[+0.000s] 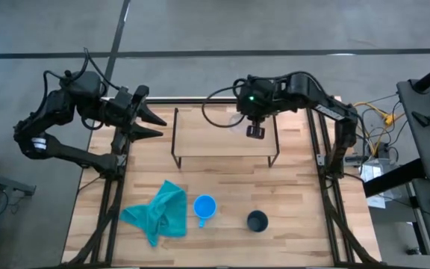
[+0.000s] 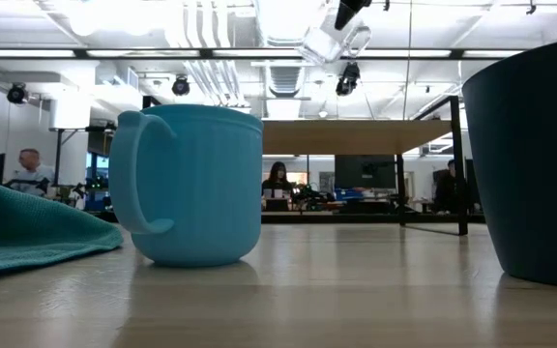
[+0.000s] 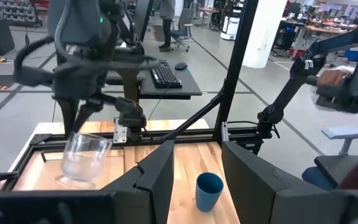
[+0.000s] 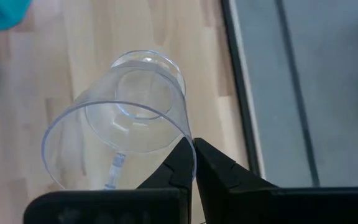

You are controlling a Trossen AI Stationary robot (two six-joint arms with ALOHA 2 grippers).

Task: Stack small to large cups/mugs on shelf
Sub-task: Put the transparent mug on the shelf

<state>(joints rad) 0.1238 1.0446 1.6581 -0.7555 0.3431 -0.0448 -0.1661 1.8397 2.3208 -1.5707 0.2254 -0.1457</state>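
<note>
My right gripper (image 1: 254,128) is shut on the clear glass (image 4: 123,124) and holds it in the air over the right part of the shelf (image 1: 226,142), a low black-legged rack with a light wood plank top (image 2: 356,136). The glass shows high up in the low view (image 2: 332,41). The bright blue mug (image 1: 204,207) and the dark teal-black cup (image 1: 257,221) stand upright on the table near its near edge. My left gripper (image 1: 161,127) waits open at the far left, left of the shelf, its fingers pointing toward it. My right gripper pinches the glass's wall at the rim (image 4: 188,135), apparently one finger inside and one outside. The fingers (image 3: 73,118) come from above, pointing down. The glass (image 3: 82,158) hangs tilted below them, lifted clear of shelf and table.
A crumpled teal cloth (image 1: 159,213) lies on the table just left of the blue mug. Bare wood shows between the shelf and the cups. The table's black frame rails (image 1: 327,179) run along both sides. People sit at desks in the room behind (image 2: 277,184).
</note>
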